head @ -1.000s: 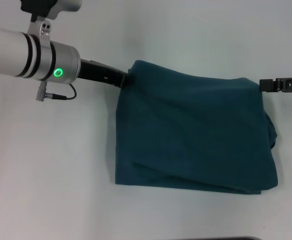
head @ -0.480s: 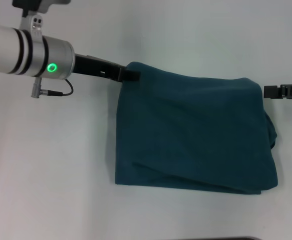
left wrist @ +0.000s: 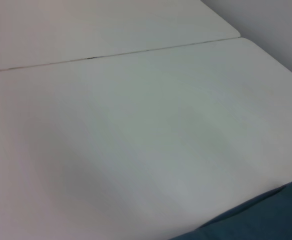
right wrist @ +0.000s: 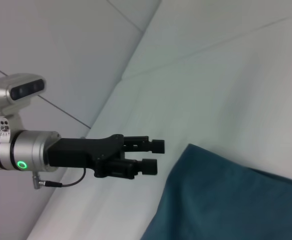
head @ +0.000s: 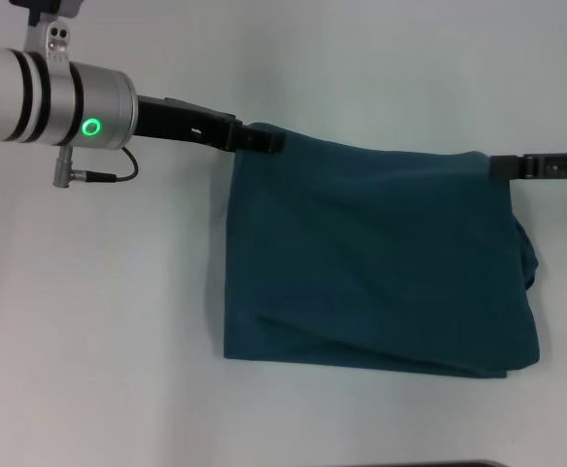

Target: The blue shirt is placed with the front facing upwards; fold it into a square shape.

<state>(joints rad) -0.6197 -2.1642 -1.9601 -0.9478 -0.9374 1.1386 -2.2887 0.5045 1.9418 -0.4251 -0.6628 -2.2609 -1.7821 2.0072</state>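
Observation:
The blue shirt [head: 380,263] lies folded into a rough rectangle on the white table [head: 118,321], plain teal side up, no lettering showing. Its right edge bulges with loose layers. My left gripper [head: 271,142] hovers at the shirt's far left corner. In the right wrist view the left gripper [right wrist: 155,156] stands open, nothing between its fingers, just clear of the cloth's corner [right wrist: 226,200]. My right gripper [head: 499,167] sits at the shirt's far right corner. Only a strip of teal cloth [left wrist: 266,215] shows in the left wrist view.
White tabletop surrounds the shirt on all sides. A seam [left wrist: 110,54] crosses the table surface. A dark edge [head: 439,464] shows at the near side of the head view.
My left gripper has risen slightly at the shirt's far left corner. The right gripper drew back to the right, then came back to the far right corner. The shirt stays still.

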